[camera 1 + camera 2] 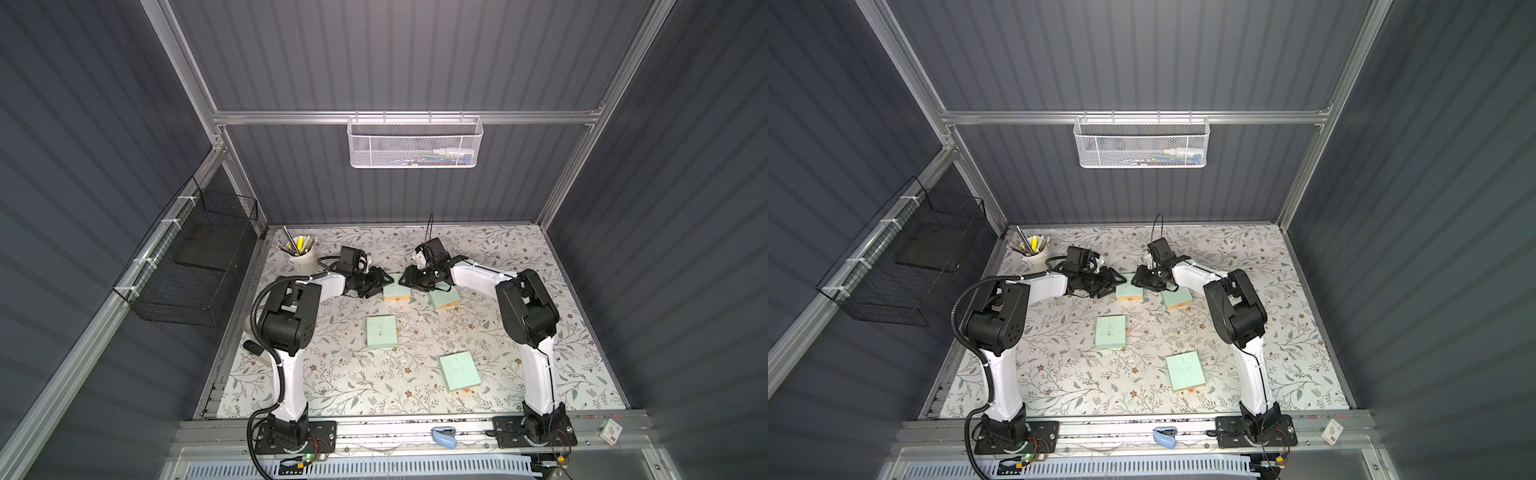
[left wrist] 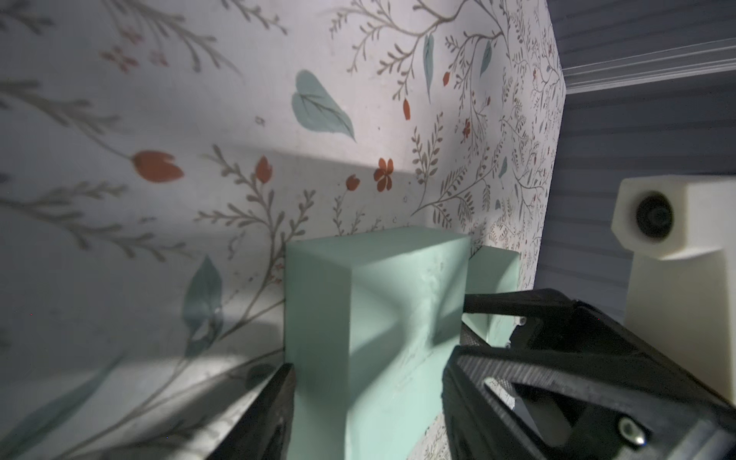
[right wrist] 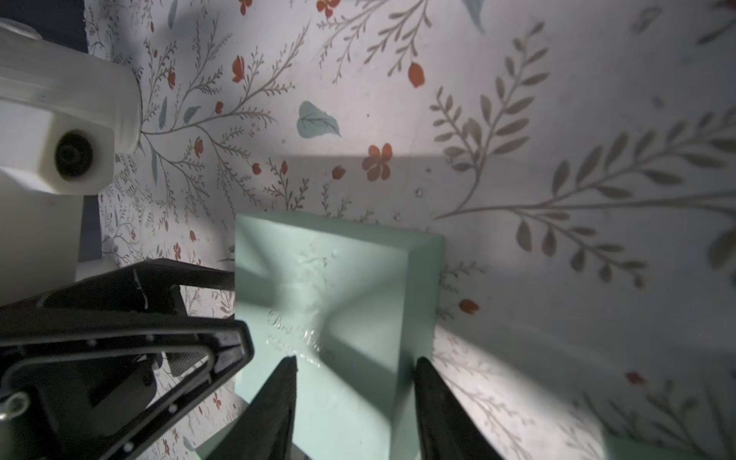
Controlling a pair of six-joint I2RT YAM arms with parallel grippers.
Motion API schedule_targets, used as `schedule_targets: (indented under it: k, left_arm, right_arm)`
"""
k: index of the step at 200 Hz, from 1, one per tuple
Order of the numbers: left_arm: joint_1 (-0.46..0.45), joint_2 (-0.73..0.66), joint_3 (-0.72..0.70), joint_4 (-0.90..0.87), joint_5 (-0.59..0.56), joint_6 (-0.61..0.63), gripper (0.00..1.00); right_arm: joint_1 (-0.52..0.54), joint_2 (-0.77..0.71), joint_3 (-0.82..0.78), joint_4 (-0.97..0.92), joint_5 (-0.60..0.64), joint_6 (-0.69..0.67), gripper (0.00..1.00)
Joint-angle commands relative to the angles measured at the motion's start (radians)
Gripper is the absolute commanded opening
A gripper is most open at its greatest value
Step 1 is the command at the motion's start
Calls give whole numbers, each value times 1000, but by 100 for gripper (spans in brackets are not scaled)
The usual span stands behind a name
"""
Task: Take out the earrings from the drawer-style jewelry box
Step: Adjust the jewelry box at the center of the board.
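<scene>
The mint-green jewelry box point(image 1: 397, 292) point(image 1: 1128, 292) lies closed on the floral table, between my two grippers. My left gripper point(image 1: 384, 282) point(image 2: 368, 402) reaches in from the left; its finger point(image 2: 278, 406) lies flat against the box's side wall point(image 2: 318, 338). My right gripper point(image 1: 409, 279) point(image 3: 352, 398) comes from the right. One of its fingertips point(image 3: 286, 382) hangs over the embossed lid point(image 3: 318, 286) and the other stands beside the side face. The earrings are hidden. A tiny pale speck point(image 3: 419, 192) lies on the table beyond the box.
Three more mint boxes lie on the table: one beside the right gripper point(image 1: 444, 298), one mid-table point(image 1: 382, 331), one nearer the front point(image 1: 460, 371). A pen cup point(image 1: 301, 253) stands back left. A black wire basket point(image 1: 187, 274) hangs on the left wall.
</scene>
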Motion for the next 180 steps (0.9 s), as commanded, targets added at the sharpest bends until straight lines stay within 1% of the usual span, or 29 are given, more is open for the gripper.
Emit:
schedule_targets:
  k: [1, 26, 57, 91, 107, 124, 142, 165, 169, 180]
  left_arm:
    - [-9, 16, 15, 11, 8, -29, 59]
    - [-1, 3, 3, -6, -18, -38, 58]
    - [10, -39, -54, 10, -39, -52, 59]
    - [10, -103, -124, 19, -51, -54, 63]
    - [10, -128, -163, 34, -55, -62, 63]
    - [10, -163, -208, 45, -59, -73, 64]
    - [12, -214, -248, 22, -85, -68, 69]
    - [21, -297, -279, -25, -114, -42, 69]
    - [22, -315, -282, -34, -121, -36, 69]
    - [23, -361, -290, -69, -141, -16, 70]
  right_arm:
    - [1, 40, 64, 8, -78, -14, 49]
    - [5, 74, 105, 14, -102, -6, 49]
    - [13, 109, 154, 14, -125, -6, 49]
    - [33, 136, 205, 1, -120, -5, 50]
    - [33, 134, 212, 3, -101, 8, 50]
    - [29, 114, 209, 6, -46, 27, 53]
    - [14, 80, 193, 8, 2, 53, 53]
    - [-2, -18, 103, 50, 41, 64, 54]
    - [-4, -40, 85, 55, 81, 62, 54]
    - [-3, -102, 32, 61, 102, 55, 54]
